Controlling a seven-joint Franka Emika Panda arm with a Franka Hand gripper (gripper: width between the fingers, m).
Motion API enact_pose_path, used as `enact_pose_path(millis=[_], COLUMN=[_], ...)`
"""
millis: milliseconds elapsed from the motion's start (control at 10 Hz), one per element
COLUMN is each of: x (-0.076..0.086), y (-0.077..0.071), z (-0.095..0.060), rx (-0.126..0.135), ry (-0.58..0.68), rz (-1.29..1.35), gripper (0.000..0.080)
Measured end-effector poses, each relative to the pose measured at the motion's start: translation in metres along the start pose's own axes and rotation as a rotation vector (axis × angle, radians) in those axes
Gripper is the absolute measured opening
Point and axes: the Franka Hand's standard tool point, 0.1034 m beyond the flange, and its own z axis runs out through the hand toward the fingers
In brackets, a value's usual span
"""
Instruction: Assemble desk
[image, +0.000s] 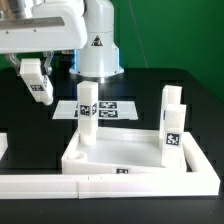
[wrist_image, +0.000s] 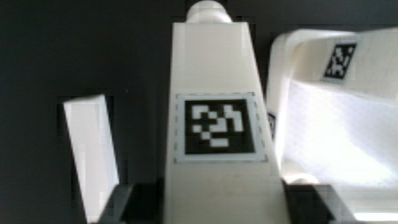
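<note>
The white desk top (image: 130, 158) lies as a tray with its raised rim up, at the middle of the table. One white leg (image: 87, 115) stands upright in it near the exterior view's left, and more leg parts (image: 172, 128) stand at its right side. My gripper (image: 33, 72) hangs above the table to the exterior view's left of the tray, shut on another tagged white leg (image: 40, 88). In the wrist view this leg (wrist_image: 217, 90) runs out from between my fingers (wrist_image: 143, 203), and my gripper (wrist_image: 222, 208) clamps its end. The desk top (wrist_image: 338, 120) lies beside it.
The marker board (image: 115, 108) lies behind the tray, in front of the robot base (image: 98, 50). A long white border strip (image: 100, 186) runs along the front. A white piece (image: 3, 148) shows at the exterior view's left edge, and a white piece (wrist_image: 86, 150) beside the held leg.
</note>
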Motion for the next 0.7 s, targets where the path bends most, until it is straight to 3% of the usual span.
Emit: enact_pose_path(millis=[200,500,600,700], x=[0.006,0.046,0.054,0.056], y=[0.004,-0.023,-0.031,-0.040], z=[-0.001,-0.044,-0.046,-0.042], rx=[-0.026,0.080,0.062,0.011], ry=[0.150,0.344,0.411,0.511], rz=[0.012,0.142,0.184,0.190], gripper=[0.0288,0.0288,0.0288,0.0288])
